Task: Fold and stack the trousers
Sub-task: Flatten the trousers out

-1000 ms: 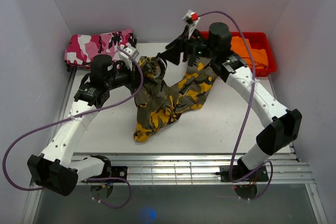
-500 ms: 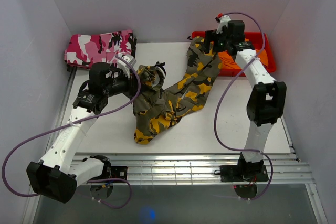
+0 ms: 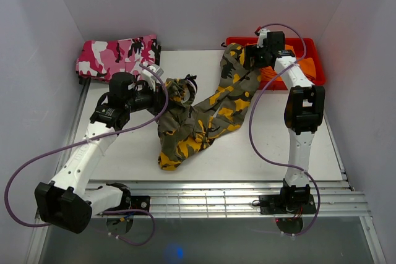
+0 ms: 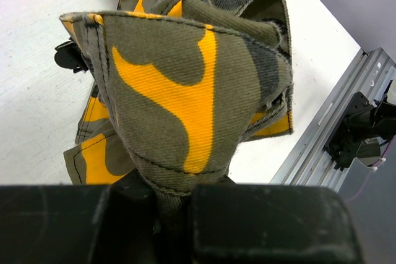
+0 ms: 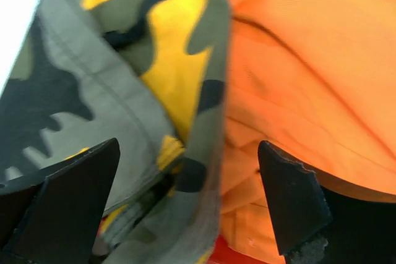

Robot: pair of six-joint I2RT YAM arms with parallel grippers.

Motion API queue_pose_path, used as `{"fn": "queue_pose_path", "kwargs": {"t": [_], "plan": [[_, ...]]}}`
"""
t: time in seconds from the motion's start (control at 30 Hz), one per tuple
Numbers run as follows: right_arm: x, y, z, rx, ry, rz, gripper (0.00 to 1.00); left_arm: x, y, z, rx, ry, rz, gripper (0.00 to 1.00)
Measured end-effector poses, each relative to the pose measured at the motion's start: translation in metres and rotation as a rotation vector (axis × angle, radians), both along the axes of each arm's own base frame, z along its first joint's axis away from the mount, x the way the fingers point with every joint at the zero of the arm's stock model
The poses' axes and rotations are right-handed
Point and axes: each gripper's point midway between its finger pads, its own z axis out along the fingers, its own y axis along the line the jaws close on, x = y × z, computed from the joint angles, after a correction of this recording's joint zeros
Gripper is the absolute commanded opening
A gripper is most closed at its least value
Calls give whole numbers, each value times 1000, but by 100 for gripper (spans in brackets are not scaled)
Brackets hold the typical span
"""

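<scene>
Trousers (image 3: 204, 115) sprawl mid-frame on the table (image 3: 216, 159), their long axis running from the near hem at lower left to the far end draped over the red bin (image 3: 318, 72) at upper right. Our left gripper (image 3: 163, 94) pinches 1 bunched fold (the nearer hold). Farthest, our right gripper (image 3: 250, 59) hangs spread above that far end, beside the orange garment (image 5: 297, 60).

Black left gripper (image 4: 172, 205), jaws pinched on a bunched fold of olive-green, orange-yellow and black camouflage cloth trousers (image 4: 185, 91), which drape onto the white table (image 4: 37, 60); grey metal rail (image 4: 334, 115) along the table's right edge.
</scene>
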Motion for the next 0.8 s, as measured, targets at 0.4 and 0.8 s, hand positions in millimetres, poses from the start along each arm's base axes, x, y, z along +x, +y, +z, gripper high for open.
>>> {"fn": "queue_pose_path", "kwargs": {"t": [0.4, 0.8], "plan": [[-27, 41, -6, 232, 98, 144, 98, 13, 10, -8, -21, 71, 59, 0], [-33, 21, -23, 173, 130, 119, 8, 19, 12, 4, -41, 83, 84, 0]]}}
